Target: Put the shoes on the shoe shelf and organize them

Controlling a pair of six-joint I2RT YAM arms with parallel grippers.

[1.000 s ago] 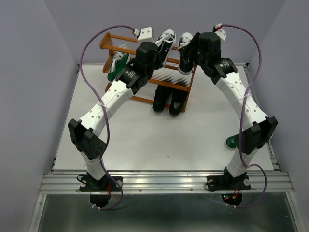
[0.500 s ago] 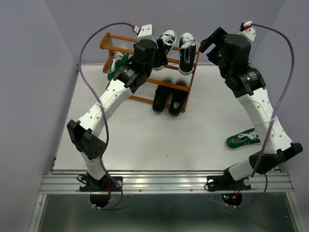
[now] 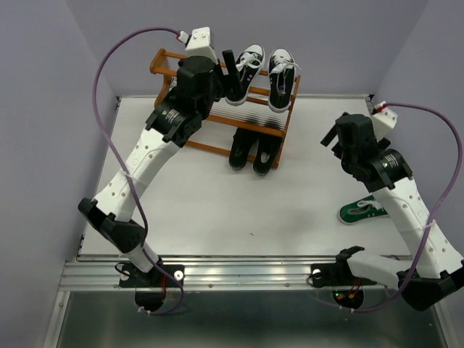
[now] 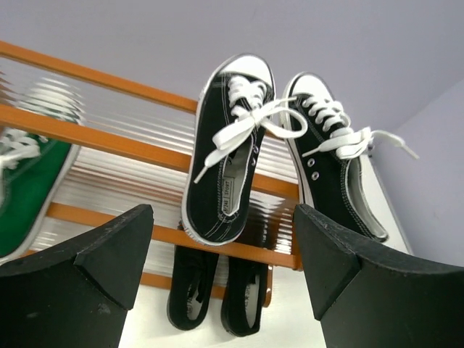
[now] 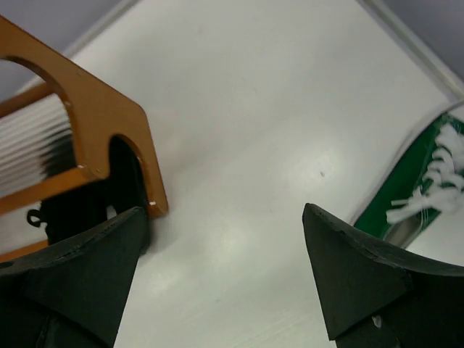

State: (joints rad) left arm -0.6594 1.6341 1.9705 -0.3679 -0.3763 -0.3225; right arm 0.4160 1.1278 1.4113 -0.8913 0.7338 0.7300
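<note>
The shoe shelf stands at the back of the table. Two black sneakers with white laces lie on its top tier, also seen in the left wrist view. Two all-black shoes sit at the bottom tier. One green sneaker rests on the shelf's left part, hidden by the left arm from above. Another green sneaker lies on the table at the right. My left gripper hovers open before the shelf. My right gripper is open over the table, empty.
The shelf's right end post is close to my right gripper's left finger, with a dark shoe under it. The table's raised right edge runs near the right arm. Purple walls close in on both sides.
My left gripper opened, letting go of a black sneaker on the shelf, and lifted back. My right arm swung away from the top tier, down to the right over the table, opening wider.
</note>
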